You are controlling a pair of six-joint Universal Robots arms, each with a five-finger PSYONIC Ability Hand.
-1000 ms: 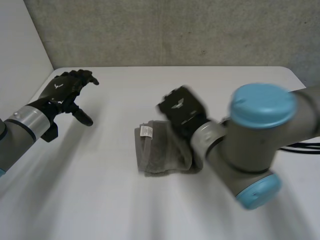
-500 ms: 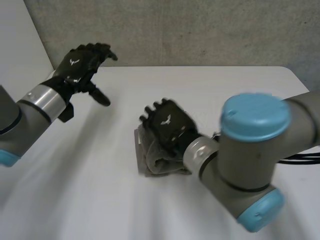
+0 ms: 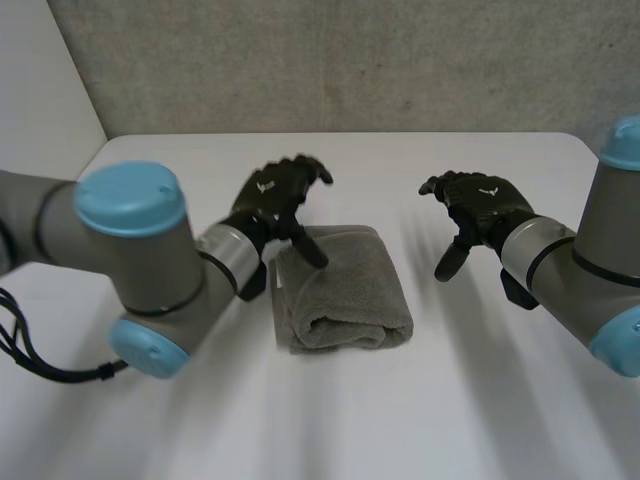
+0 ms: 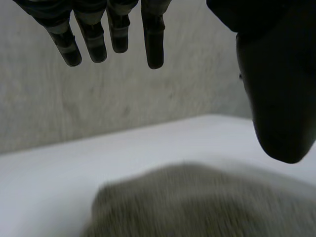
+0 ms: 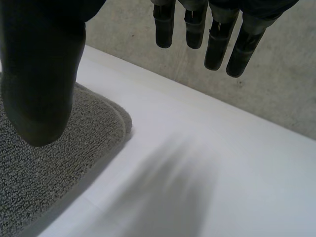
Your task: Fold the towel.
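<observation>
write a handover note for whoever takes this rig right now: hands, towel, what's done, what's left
Left hand: open, fingers relaxed, holding nothing, over the towel's far left corner; contact unclear.
Right hand: open, holding nothing, above the table beside the towel's right edge.
Towel: grey, mid-table, lying in a compact folded stack with a thick rolled fold along its near edge.
Done: the towel looks folded.
Left: probably only flattening the bulky near fold, if wanted, then pulling both hands clear.
</observation>
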